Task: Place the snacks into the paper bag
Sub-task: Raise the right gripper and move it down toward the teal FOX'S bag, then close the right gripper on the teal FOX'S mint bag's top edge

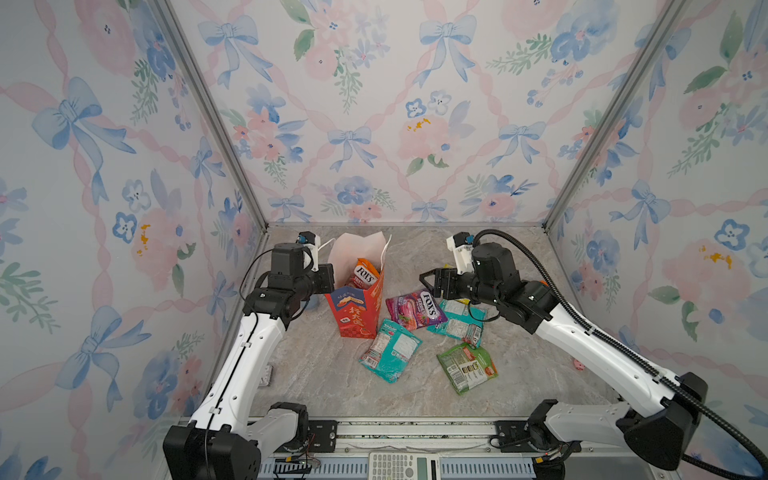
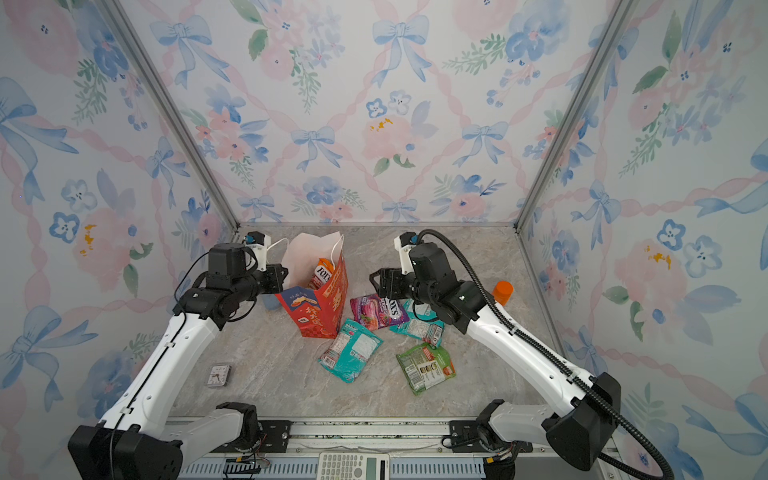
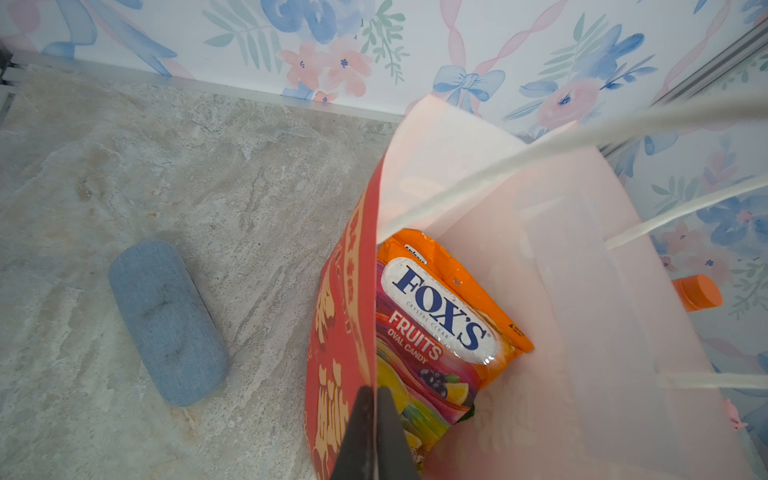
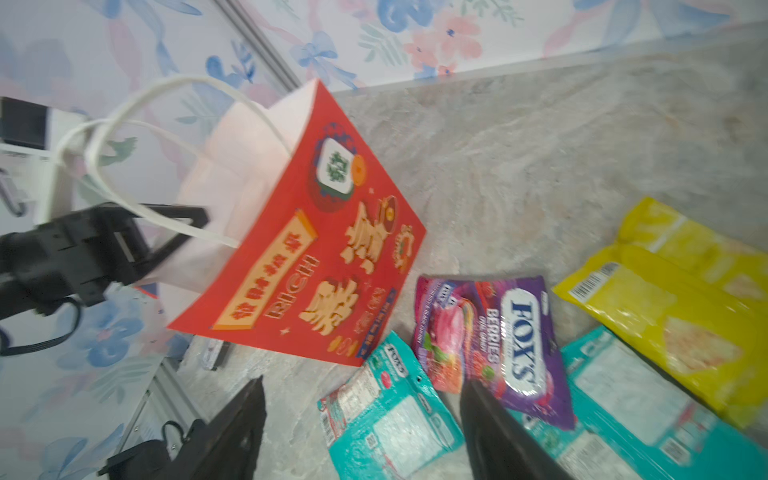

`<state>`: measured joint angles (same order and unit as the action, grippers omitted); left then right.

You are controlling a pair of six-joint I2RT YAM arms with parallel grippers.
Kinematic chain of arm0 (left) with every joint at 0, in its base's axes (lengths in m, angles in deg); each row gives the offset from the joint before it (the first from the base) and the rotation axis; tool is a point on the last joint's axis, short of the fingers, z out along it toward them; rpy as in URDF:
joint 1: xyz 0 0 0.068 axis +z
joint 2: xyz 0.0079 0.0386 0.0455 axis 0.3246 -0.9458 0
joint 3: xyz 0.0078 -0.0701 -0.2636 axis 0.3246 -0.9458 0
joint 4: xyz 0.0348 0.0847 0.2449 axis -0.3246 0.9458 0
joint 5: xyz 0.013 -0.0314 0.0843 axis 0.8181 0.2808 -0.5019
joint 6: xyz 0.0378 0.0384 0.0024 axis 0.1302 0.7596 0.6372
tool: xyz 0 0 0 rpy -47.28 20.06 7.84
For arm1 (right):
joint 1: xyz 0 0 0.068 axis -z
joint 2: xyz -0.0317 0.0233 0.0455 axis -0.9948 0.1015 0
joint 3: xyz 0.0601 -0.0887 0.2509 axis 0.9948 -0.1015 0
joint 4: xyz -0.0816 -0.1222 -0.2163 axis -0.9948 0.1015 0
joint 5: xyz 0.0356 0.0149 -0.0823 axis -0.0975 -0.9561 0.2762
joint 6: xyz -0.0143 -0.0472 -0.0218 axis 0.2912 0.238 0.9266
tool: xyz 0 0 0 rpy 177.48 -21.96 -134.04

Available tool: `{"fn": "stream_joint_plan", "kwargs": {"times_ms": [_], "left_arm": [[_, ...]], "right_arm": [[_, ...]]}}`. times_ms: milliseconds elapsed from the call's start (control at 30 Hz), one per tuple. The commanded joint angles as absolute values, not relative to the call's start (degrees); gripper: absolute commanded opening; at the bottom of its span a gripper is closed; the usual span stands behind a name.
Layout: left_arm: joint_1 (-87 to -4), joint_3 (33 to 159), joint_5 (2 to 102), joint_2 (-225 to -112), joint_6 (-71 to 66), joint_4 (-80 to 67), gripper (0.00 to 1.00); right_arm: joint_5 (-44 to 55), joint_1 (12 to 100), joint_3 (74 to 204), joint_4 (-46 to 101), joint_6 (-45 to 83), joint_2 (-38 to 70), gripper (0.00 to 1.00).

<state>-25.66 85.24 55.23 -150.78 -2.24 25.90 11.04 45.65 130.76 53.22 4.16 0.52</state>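
**A:** Which step are you on?

**B:** One orange packet [image 3: 440, 307] is already inside the paper bag [image 1: 357, 316], which stands upright on the desk [image 1: 316, 374]. Your left hand [image 3: 375, 399] is pinching the bag's wall, keeping the mouth wide.

**A:** And your right hand?

**B:** Your right hand [image 1: 427, 282] hangs spread and empty beside the bag, nearest the purple packet [image 1: 415, 309]. The teal packet [image 1: 390, 351], second teal packet [image 1: 459, 322], green packet [image 1: 467, 365] and yellow packet [image 4: 673, 299] lie flat on the desk.

**A:** So, next?

**B:** I'd say you're between picks. Lower onto the edge of the teal packet in front of the bag, pinch it, lift clear of the rim and release inside.
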Motion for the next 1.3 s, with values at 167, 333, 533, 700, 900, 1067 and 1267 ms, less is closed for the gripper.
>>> {"fn": "stream_joint_plan", "kwargs": {"times_ms": [167,333,533,700,900,1067,1267], "left_arm": [[-25.8,86.6,55.5,-151.1,-0.6,26.3,0.00],[-25.7,86.7,55.6,-151.2,-0.7,26.3,0.00],[-25.8,86.5,55.8,-151.1,-0.5,26.3,0.00],[-25.8,86.1,56.0,-150.7,-0.5,26.3,0.00],[-25.7,85.7,56.5,-150.4,-0.2,26.3,0.00],[-25.8,85.5,56.9,-150.0,0.1,26.4,0.00],[-25.8,85.3,57.0,-149.5,0.5,26.3,0.00]], "right_arm": [[14.9,46.6,119.0,57.4,-8.4,-3.2,0.62],[17.0,41.5,112.3,52.1,-17.8,-3.0,0.58],[20.3,36.1,109.8,48.8,-24.1,-0.9,0.57],[22.0,31.6,108.7,44.8,-29.2,3.0,0.56],[21.2,27.4,107.9,38.6,-34.2,10.3,0.54],[18.6,26.7,108.0,35.4,-37.0,15.6,0.54],[15.6,26.7,107.2,30.3,-39.4,20.4,0.54]]}}
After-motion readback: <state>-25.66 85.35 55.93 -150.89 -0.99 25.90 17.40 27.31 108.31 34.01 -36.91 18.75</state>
